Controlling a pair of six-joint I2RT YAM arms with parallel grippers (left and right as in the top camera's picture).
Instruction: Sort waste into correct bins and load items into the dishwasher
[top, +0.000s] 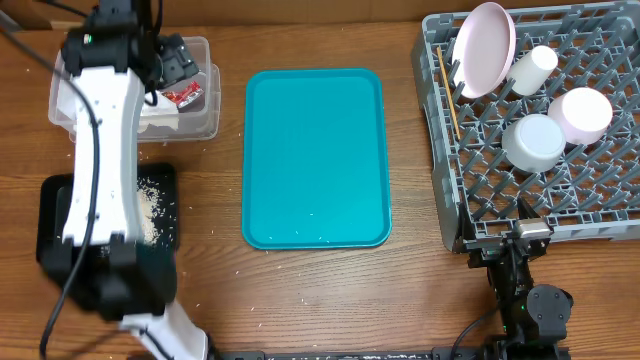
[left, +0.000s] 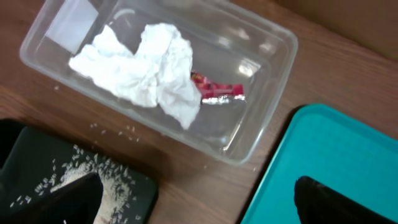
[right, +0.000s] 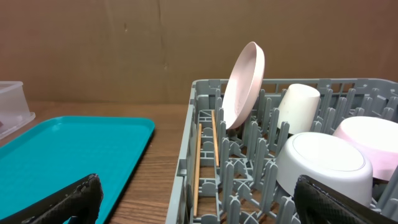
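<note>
In the clear tub (left: 261, 56) lie a crumpled white napkin (left: 143, 68) and a red sauce packet (left: 217, 92). My left gripper (left: 199, 208) hangs open above the tub's near side, nothing between its fingers; from overhead it (top: 178, 68) is over the tub (top: 205, 115). Rice grains (left: 81, 177) lie in the black tray (left: 140, 196). The grey rack (top: 600, 225) holds a plate (top: 484, 48), a cup (top: 532, 68), two bowls (top: 534, 142) (top: 580, 114) and chopsticks (top: 448, 90). My right gripper (right: 202, 205) stands open at the rack's front left corner.
The teal serving tray (top: 316, 158) lies bare between the bins and the rack. A few rice grains (left: 112, 129) are scattered on the wooden table between tub and black tray. The right arm's base (top: 530, 305) sits at the table's front right.
</note>
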